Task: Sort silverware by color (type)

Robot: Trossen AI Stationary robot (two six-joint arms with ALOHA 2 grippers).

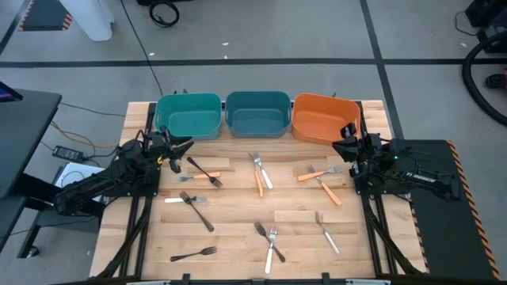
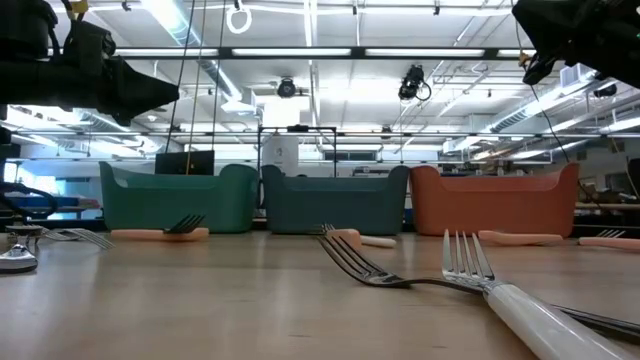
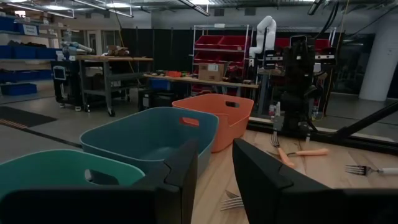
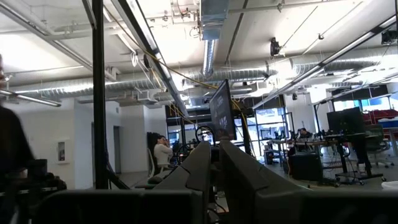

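The silverware lies scattered flat on the wooden table (image 1: 238,218). There are black forks (image 1: 204,170) (image 1: 196,210), orange-handled pieces (image 1: 258,184) (image 1: 328,192) and silver or white ones (image 1: 272,252) (image 1: 325,234). My left gripper (image 1: 184,145) (image 3: 216,158) hovers above the table's far left, beside the green bin (image 1: 188,115). It is open with nothing between its fingers. My right gripper (image 1: 342,145) (image 4: 216,152) hovers at the far right, by the orange bin (image 1: 325,119). It points up into the room, a narrow gap between its fingers, holding nothing.
Three bins stand in a row along the far edge: green, blue (image 1: 257,113) and orange. In the low view, a white-handled fork (image 2: 500,290) and a black fork (image 2: 360,266) lie near the front edge. Both arms' bases flank the table.
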